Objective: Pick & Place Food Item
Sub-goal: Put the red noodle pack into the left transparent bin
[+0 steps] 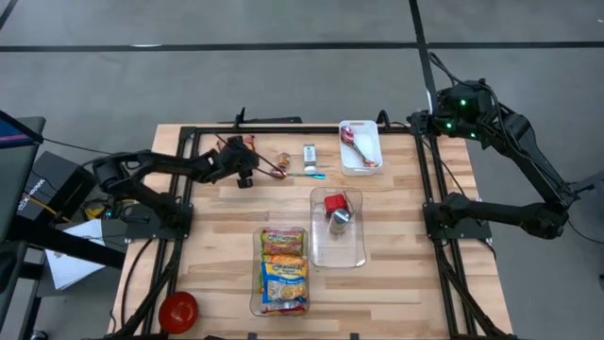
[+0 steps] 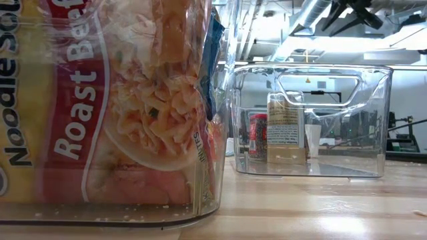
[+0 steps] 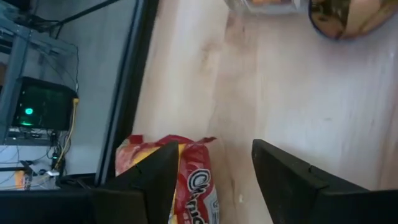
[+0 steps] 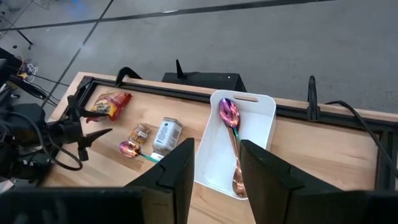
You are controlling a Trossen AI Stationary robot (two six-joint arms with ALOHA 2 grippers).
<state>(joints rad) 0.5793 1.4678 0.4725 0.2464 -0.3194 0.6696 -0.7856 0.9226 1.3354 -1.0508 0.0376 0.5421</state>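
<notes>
Grey floor lies all around the wooden table point(image 1: 396, 293), and a black frame runs along the table's edges. We see the left gripper point(image 1: 247, 162) low over the far left part of the table. From its wrist camera its two dark fingers point(image 3: 155, 171) stand apart with wood and part of a snack bag between them. The red and yellow snack bag point(image 3: 186, 174) lies on the table right by one finger, partly hidden behind it, and we cannot tell if they touch. The fingers do not hold it. Just past this gripper lie a small spice jar point(image 1: 282, 161), a small white and grey shaker and a shiny spoon with a teal handle point(image 1: 304, 174). A white tray point(image 1: 361, 165) at the far edge holds two more shiny spoons point(image 4: 231, 140). Near the middle, a clear bin point(image 1: 354, 255) holds a can with a red lid point(image 1: 333, 203) and a second can beside it. Next to it, nearer the front edge, another clear bin point(image 1: 257, 307) is packed with noodle soup packs point(image 2: 100, 100). A red bowl point(image 1: 178, 310) sits at the front left corner. The right gripper point(image 4: 214, 174) waits high past the far right corner of the table, looking down at the white tray. Its fingers stand a little apart with nothing between them.
</notes>
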